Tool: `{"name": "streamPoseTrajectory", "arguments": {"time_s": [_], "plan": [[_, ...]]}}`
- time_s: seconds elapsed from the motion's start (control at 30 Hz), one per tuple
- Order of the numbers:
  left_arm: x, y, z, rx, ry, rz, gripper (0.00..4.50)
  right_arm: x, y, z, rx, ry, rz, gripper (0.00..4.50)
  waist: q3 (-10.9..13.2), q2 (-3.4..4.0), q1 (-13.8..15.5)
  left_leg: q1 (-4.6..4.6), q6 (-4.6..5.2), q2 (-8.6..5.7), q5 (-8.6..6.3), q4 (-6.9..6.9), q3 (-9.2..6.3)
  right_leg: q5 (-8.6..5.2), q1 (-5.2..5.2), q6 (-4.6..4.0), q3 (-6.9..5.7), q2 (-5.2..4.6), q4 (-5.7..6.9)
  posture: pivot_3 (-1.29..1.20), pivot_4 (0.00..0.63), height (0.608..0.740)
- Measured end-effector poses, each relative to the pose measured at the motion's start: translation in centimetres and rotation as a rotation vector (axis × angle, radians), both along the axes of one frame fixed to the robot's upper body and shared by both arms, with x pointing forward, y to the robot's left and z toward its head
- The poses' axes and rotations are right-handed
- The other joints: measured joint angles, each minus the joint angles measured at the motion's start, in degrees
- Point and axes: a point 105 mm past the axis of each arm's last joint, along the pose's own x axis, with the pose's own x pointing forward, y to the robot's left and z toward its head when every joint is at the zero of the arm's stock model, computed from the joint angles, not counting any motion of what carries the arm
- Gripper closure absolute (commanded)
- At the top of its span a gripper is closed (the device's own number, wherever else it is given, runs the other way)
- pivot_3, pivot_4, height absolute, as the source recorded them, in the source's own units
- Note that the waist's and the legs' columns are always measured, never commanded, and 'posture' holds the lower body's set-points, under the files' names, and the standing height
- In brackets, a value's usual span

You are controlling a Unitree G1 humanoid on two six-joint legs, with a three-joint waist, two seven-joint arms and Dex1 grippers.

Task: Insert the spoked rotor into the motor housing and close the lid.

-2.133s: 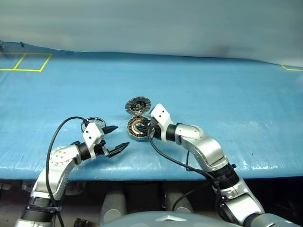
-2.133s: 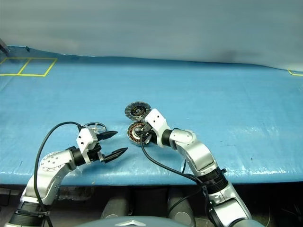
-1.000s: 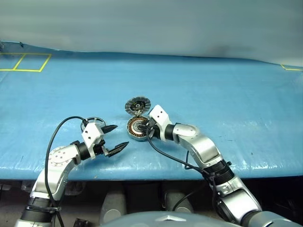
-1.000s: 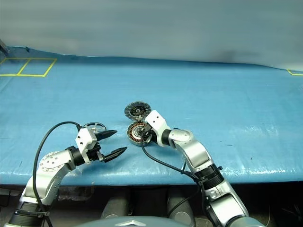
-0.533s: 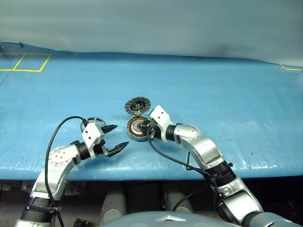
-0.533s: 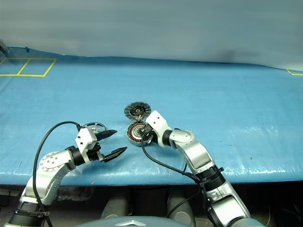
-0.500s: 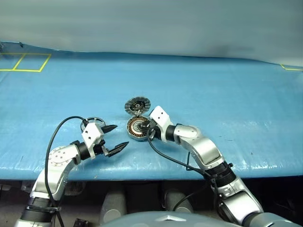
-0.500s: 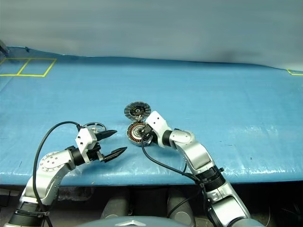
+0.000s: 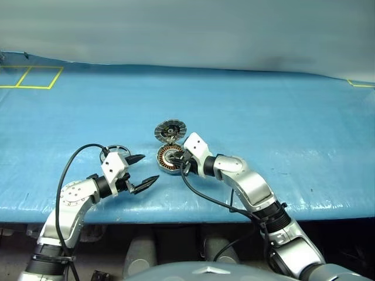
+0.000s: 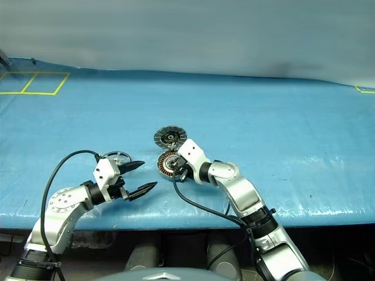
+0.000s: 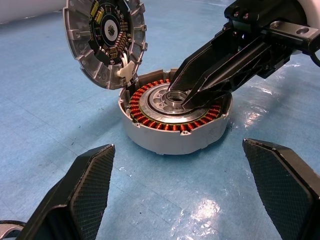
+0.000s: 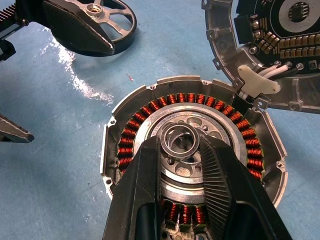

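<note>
On the blue mat [image 9: 281, 117], my left gripper [image 9: 140, 170] hangs wide open while my right gripper [image 12: 185, 150] pinches a small, stiff, slip-prone metal ring over the motor housing [image 11: 175, 117] hub, the lid [image 11: 105, 40] standing open.

Your desk [image 9: 281, 117] is covered edge to edge in a glossy blue sheet, faintly creased, with bright patches of glare [image 12: 70, 65] on it near the front. At its far left corner you'll see yellow tape [image 9: 26, 76] marking out two boxes side by side, and a short yellow line [image 9: 357, 85] at the far right edge. A plain pale backdrop [image 9: 187, 29] rises behind the desk. A silver wheel [image 12: 96, 8] with thin spokes and a small hub lies flat on the sheet at front left. A small reddish speck [image 12: 131, 77] sits on the sheet nearby.
</note>
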Motion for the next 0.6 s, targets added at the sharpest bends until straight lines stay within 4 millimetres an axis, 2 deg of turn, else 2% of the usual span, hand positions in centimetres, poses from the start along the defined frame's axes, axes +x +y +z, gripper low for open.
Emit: {"name": "streamPoseTrajectory", "arguments": {"time_s": [0.6], "plan": [[0.02,0.05,-0.04,0.000,0.000,0.007,0.00,0.21,-0.08,0.04,-0.007,-0.008,-0.004,3.74,0.0,0.00,0.0,0.00,0.00,0.00,0.00,0.00,0.00,0.00,0.00,0.00,0.00,0.00,0.00,0.00,0.150,0.740]]}}
